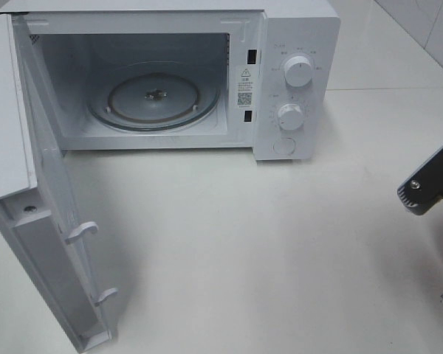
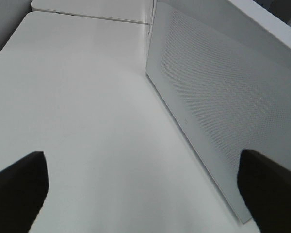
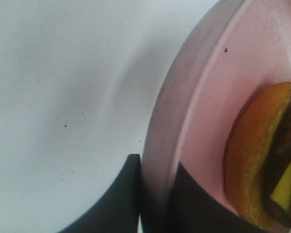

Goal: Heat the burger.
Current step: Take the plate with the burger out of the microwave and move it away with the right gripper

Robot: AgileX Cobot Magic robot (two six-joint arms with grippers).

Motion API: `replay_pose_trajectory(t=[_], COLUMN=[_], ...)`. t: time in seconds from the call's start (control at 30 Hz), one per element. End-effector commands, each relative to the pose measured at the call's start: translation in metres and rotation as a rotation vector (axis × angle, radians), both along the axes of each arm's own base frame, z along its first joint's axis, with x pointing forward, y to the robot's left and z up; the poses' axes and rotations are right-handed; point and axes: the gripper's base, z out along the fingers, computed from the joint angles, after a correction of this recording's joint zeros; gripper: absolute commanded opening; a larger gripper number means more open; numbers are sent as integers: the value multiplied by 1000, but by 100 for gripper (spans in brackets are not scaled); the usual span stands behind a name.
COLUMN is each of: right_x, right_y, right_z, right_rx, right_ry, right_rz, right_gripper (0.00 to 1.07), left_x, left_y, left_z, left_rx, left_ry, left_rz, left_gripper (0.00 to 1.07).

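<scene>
Burger (image 3: 262,160) lies on a pink plate (image 3: 203,111), and only the right wrist view shows it: an orange-brown bun edge, a dark patty and a bit of yellow cheese, close to the rim of the plate. The right claw (image 3: 155,199) is clenched on that rim, one dark finger (image 3: 121,199) outside the plate and the other on its inner side, just beside the burger. Under the plate is the white desk (image 3: 63,97). In the high view neither plate nor burger can be seen; only a dark grey part of the right arm (image 1: 428,188) comes in at the edge, well to the right of the microwave (image 1: 295,81) and nearer to the camera than it.

The left claw (image 2: 145,194) is released: its two dark fingers (image 2: 19,189) stand wide apart with nothing between them, above the bare desk. It is just beside the outer face of the microwave door (image 2: 218,116), a white panel with a fine dotted pattern.

The microwave stands at the far side of the desk. Its door is swung fully open toward the camera, on the left of the oven body, with two white latch hooks (image 1: 83,231) on its inner side. Inside the chamber the round glass turntable (image 1: 153,99) lies flat. Right of the chamber, on the control panel, are two white knobs, one above the other (image 1: 298,71), and a round button under them.
</scene>
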Motion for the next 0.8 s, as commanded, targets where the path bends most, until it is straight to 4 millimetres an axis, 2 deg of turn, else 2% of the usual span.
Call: replay_pose_trajectory(t=[0.03,0.3,0.53,0.8], right_x=[6,17,31,39], right_y=[-1,7,18,26], right_z=[-2,-18,-27,-50], right_rx=[-41,-47,-70,-135], right_ry=[-49,-73,-70,-21], right_rz=[-68,-237,-273,-295], right_gripper=[0,0,0,1], left_x=[0,0,0,0], left_y=[0,0,0,0], left_z=[0,0,0,0], left_rx=[-3,-3,-3,-4], left_ry=[-11,-11,-11,-11], left_rz=[-2,-2,-2,-1], left_gripper=[98,98,98,98])
